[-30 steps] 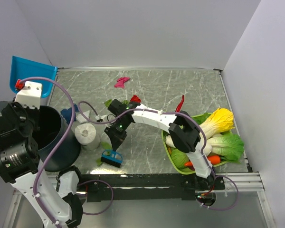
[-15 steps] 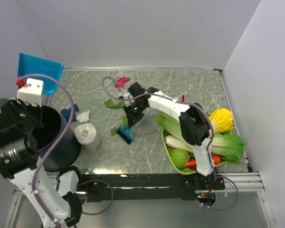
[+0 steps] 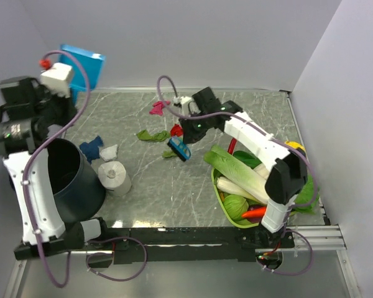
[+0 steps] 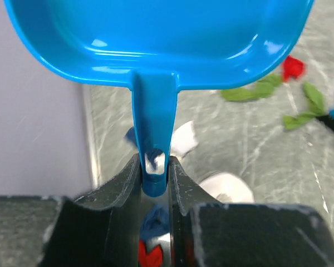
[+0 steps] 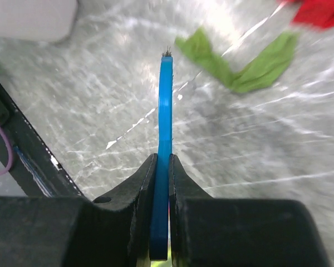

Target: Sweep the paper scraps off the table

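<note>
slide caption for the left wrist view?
Left tool grips a blue plastic dustpan by its handle above the grey marble table, green and red paper scraps beyond.

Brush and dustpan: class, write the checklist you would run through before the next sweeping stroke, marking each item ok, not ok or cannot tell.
1. Left pincer gripping the dustpan handle: ok.
2. Right pincer gripping the brush: ok.
3. Dustpan lowered onto the table to catch scraps: not ok, it is held up near the back-left corner.
4. Scraps close to the brush: ok, green scrap and red scrap lie beside it.
5. Bristles touching the table: cannot tell.
6. Table swept: not ok, the magenta scrap and others lie loose.
</note>
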Motion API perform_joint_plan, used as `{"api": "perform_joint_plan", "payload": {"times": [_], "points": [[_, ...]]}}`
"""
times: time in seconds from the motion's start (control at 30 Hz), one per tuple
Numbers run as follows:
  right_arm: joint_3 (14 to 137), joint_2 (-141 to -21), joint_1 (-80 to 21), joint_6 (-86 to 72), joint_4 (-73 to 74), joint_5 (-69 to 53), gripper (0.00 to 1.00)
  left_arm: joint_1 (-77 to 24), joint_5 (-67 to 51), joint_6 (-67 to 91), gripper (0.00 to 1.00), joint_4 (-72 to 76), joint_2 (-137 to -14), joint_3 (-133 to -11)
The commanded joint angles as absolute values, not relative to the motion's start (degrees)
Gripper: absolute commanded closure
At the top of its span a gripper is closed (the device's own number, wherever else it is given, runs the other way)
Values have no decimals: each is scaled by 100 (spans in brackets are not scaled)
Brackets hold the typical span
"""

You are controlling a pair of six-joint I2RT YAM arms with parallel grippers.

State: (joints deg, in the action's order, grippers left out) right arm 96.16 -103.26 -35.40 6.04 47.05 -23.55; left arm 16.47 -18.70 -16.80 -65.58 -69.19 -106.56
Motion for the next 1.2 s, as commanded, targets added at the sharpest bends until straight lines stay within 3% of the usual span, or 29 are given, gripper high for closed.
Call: {"api": "perform_joint_plan", "payload": {"times": [0.0,0.27,0.4,0.47,0.67,0.83,1.07,1.17], "points": [[10054,-9739,-3217,1054,4729,-2224,100,618,-1503,-1696,99,-6029,-7329,-10749],[10765,-10036,-2367,1433,4603,-784,100,-614,-1486,-2618,99,-6433,-7989,-9845],[12414,-10835,-1926,1660,5587,-756,100,-940,-1450,-2742,99,-6197,-7972,-8942],[12655,-10925,-1890,1888,5695,-616,100,-1211,-1520,-2768,99,-6161,-7980,-8711],[12367,-10890,-1881,2531,5449,-905,100,-1950,-1600,-2663,99,-6714,-8533,-8306],[11129,-10609,-1854,2393,4624,-1572,100,-2259,-1047,-3006,99,-6469,-8727,-7647],[11750,-11407,-1907,1749,4500,-2022,100,-2364,-476,-3164,99,-6451,-8878,-7209],[11910,-11654,-2100,2151,4544,-1899,100,-2391,-316,-3146,99,-6512,-8868,-7093]]}}
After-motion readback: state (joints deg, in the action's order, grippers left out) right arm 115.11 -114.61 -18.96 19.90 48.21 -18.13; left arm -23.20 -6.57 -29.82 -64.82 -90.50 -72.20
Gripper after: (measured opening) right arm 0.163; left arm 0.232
